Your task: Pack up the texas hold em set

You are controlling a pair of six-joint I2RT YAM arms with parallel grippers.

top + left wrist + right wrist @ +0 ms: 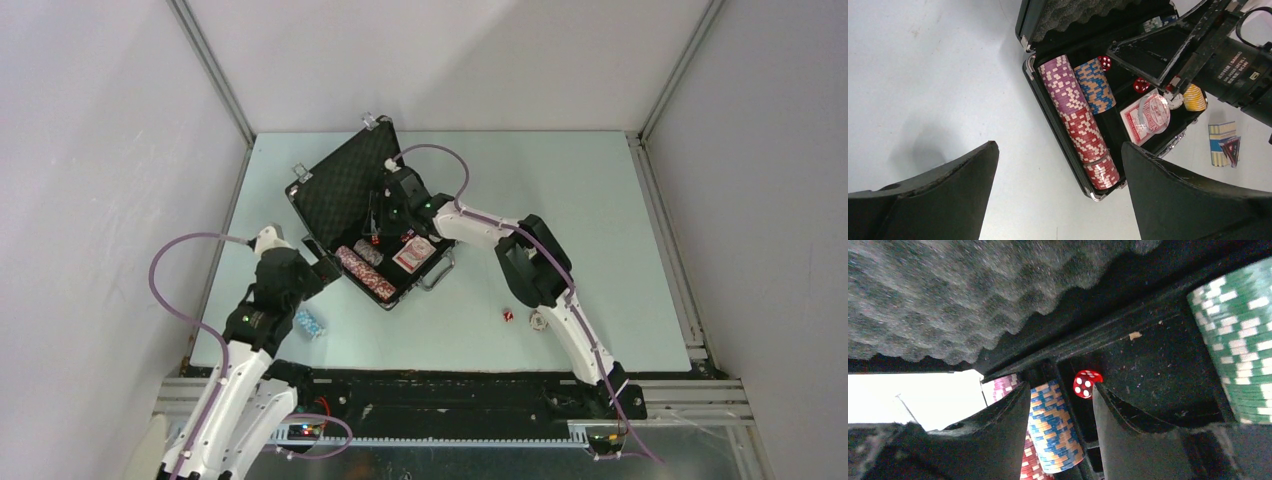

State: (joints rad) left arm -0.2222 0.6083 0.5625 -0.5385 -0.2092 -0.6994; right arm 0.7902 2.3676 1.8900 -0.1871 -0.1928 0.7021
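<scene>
Dice getting packed, seemingly: a die (pixel 1087 384) is seen in the case (pixel 1158 365) by the parted right fingers (pixel 1128 440); left fingers (pixel 938 200) spread, empty. The loose die (pixel 508 314) on the desk (pixel 600 200) wants fetching next.

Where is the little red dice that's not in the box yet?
In the top view, the red die lies on the table to the right of the open case, just left of a pale round chip.
</scene>
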